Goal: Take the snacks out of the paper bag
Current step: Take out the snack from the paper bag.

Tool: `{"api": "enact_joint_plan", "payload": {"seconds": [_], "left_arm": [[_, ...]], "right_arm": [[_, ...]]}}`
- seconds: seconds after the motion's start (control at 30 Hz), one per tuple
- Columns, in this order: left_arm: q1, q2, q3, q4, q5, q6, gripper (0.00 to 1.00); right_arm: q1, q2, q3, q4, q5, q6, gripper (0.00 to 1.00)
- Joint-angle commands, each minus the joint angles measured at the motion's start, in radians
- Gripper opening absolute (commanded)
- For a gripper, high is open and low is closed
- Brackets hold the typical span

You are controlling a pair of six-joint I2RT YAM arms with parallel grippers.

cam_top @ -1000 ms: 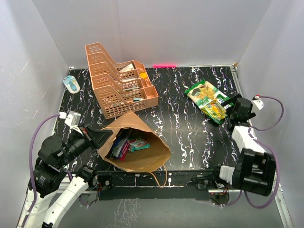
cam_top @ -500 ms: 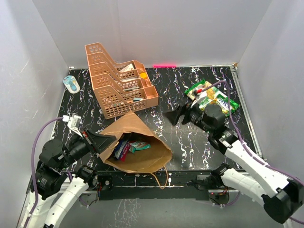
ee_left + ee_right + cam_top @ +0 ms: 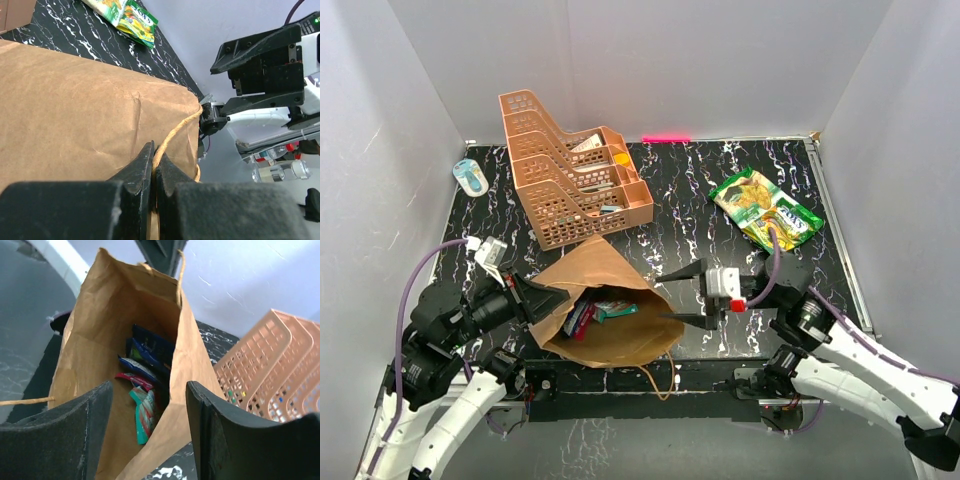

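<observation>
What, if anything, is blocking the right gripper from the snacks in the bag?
Nothing visible. The paper bag lies with its mouth gaping toward the right gripper, which is open just outside it. The snacks sit deep inside, uncovered. The left gripper pinches the handle at the rim, clear of the opening.

The paper bag (image 3: 620, 335) is matt brown kraft paper, faintly creased, with a rough, fibrous twine handle (image 3: 172, 137). The wrappers (image 3: 145, 410) inside it and the green chip bag (image 3: 765, 208) look like glossy, crinkled foil. The rack (image 3: 570, 185) is smooth orange plastic mesh. The surface (image 3: 690, 200) is smooth and marble-patterned. The left tool (image 3: 152, 165) and right tool (image 3: 150, 390) are matt black plastic.
</observation>
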Motion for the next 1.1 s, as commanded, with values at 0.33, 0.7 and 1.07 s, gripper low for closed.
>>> {"api": "enact_joint_plan", "payload": {"seconds": [0.33, 0.7, 1.07], "left_arm": [[-0.003, 0.019, 0.057, -0.042, 0.047, 0.092, 0.00], [-0.003, 0.035, 0.063, -0.018, 0.017, 0.049, 0.00], [-0.003, 0.041, -0.011, 0.185, 0.037, -0.087, 0.00]], "right_arm": [[0.384, 0.496, 0.172, 0.037, 0.353, -0.652, 0.59], [0.405, 0.359, 0.122, -0.037, 0.518, -0.655, 0.71], [0.411, 0.224, 0.109, -0.091, 0.351, -0.553, 0.45]]}}
